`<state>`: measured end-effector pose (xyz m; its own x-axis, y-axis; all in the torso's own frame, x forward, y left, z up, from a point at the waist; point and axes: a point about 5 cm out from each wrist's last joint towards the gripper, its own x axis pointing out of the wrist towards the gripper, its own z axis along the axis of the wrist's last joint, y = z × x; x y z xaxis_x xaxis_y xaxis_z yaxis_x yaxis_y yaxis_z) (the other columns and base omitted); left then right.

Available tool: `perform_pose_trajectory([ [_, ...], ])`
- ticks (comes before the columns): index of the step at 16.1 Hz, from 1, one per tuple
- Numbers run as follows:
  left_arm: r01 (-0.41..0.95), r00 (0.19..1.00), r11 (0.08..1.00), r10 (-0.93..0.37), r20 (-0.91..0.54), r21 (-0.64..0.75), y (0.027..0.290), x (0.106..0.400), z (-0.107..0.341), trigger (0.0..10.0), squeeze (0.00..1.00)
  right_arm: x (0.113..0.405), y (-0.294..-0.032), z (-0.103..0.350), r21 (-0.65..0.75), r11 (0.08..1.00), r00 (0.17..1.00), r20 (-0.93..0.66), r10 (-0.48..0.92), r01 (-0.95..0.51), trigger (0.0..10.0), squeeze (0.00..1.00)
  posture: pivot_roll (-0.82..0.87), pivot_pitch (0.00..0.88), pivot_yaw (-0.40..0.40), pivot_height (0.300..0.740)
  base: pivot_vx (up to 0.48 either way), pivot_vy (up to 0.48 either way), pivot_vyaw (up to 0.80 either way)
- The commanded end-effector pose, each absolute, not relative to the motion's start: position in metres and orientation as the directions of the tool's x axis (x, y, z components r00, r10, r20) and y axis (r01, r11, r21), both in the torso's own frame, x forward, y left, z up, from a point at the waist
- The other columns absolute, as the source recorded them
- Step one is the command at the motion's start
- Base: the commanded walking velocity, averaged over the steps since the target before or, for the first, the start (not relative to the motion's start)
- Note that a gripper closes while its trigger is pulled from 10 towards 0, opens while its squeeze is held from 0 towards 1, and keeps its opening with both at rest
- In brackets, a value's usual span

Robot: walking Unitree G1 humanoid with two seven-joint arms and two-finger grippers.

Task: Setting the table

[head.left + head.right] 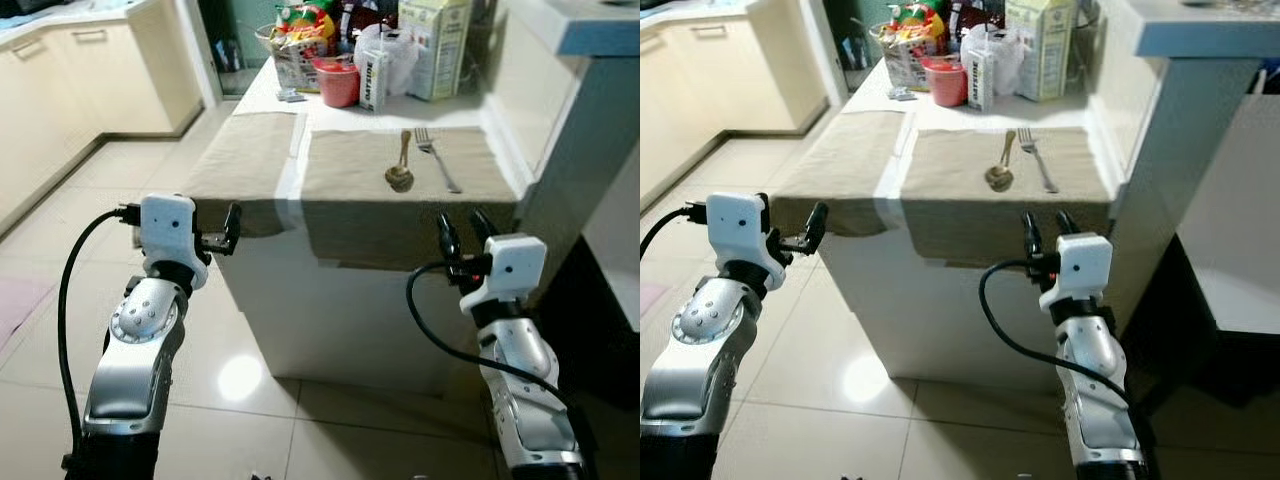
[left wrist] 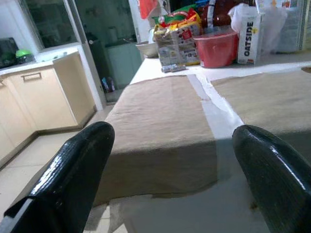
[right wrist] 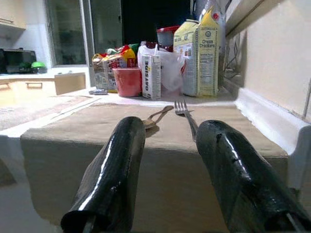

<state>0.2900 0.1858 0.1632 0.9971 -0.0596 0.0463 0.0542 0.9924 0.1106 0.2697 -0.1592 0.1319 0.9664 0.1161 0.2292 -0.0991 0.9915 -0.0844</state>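
Right gripper [image 1: 463, 226] held spread, empty, below right placemat [image 1: 350, 170] edge; left gripper [image 1: 813, 224] spread beside it. Spoon [image 1: 400, 176], fork [image 1: 436, 158] laid at an angle to each other on placemat for one setting.

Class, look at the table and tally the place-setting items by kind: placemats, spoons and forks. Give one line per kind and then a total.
Placemats: 2, left placemat and right placemat
Spoons: 1, spoon on the right placemat
Forks: 1, fork beside the spoon
Total: 4
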Motion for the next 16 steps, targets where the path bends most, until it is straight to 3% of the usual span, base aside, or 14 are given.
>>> perform_pose_trajectory([
  [1, 0.025, 0.999, 0.993, -0.029, 0.032, 0.116, 0.193, 0.292, 0.162, 10.0, 0.0, 0.272, -0.154, 0.132, -0.089, 0.989, 0.965, 0.225, 0.135, -0.117, 10.0, 0.0, -0.15, 0.0, 0.127, 0.74, 0.0, -0.48, 0.0],
  [5, 0.034, 0.999, 0.992, -0.037, 0.022, 0.121, 0.192, 0.292, 0.157, 10.0, 0.0, 0.271, -0.155, 0.13, -0.097, 0.988, 0.966, 0.216, 0.142, -0.123, 10.0, 0.0, -0.16, 0.0, 0.124, 0.74, 0.0, -0.48, 0.0],
  [16, 0.041, 0.999, 0.992, -0.04, -0.007, 0.122, 0.203, 0.308, 0.154, 10.0, 0.0, 0.264, -0.146, 0.128, -0.091, 0.973, 0.955, 0.193, 0.224, -0.21, 10.0, 0.0, -0.17, 0.0, 0.115, 0.74, 0.0, 0.0, 0.0],
])
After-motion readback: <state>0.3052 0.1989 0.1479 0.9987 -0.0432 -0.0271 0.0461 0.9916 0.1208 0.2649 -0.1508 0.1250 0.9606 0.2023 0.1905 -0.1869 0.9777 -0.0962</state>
